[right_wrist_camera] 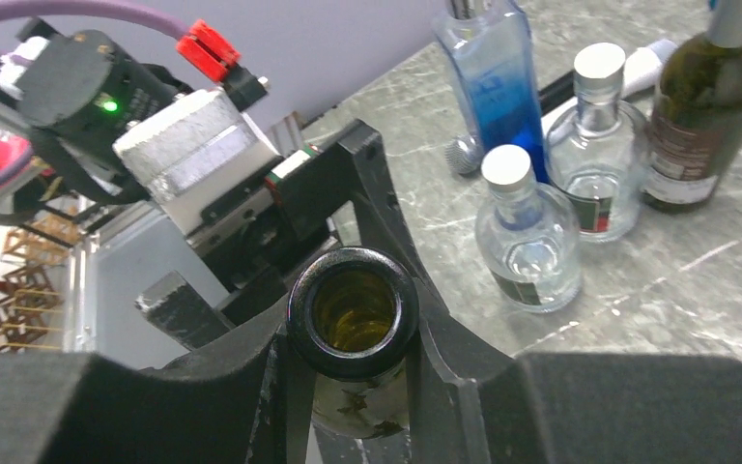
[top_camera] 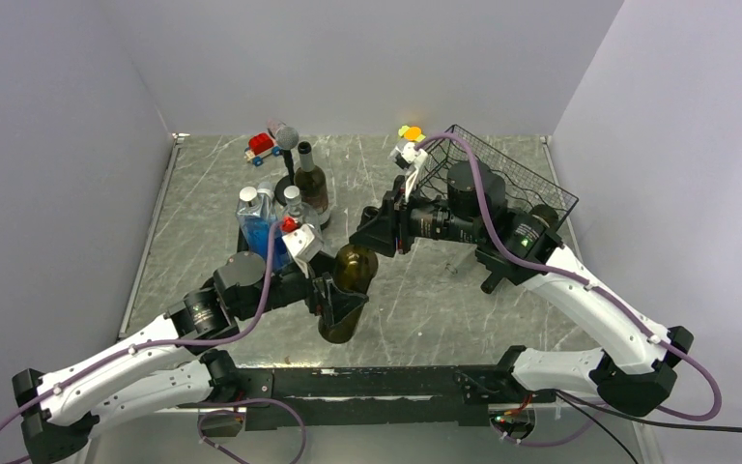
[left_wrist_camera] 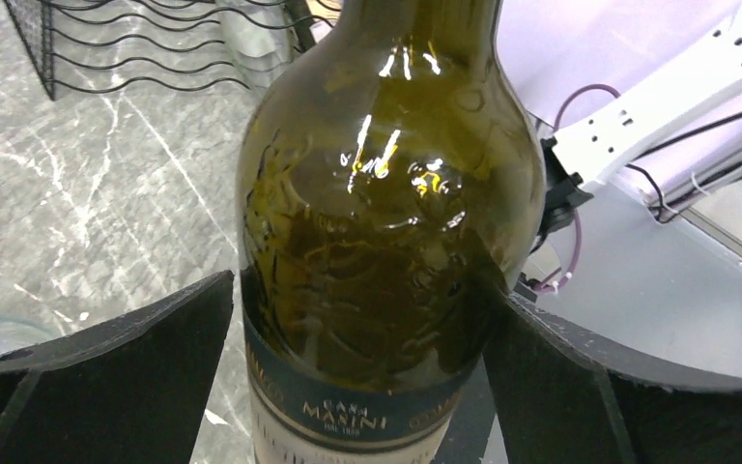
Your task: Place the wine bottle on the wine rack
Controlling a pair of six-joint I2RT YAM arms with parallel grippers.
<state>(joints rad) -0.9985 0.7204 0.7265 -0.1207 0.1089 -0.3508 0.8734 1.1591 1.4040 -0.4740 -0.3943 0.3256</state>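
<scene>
Left gripper is open around the wine bottle mid-body above the table, right gripper pinches its neck; you'll likely hold both ends to level it for the wine rack, well apart, far right.

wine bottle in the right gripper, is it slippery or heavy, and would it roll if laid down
The wine bottle is glossy glass with sharp highlights, so probably slippery in the right gripper and fragile if dropped. Its mouth is uncorked and no liquid shows, so likely fairly light. Round-bodied, it would probably roll on the flat table.
</scene>
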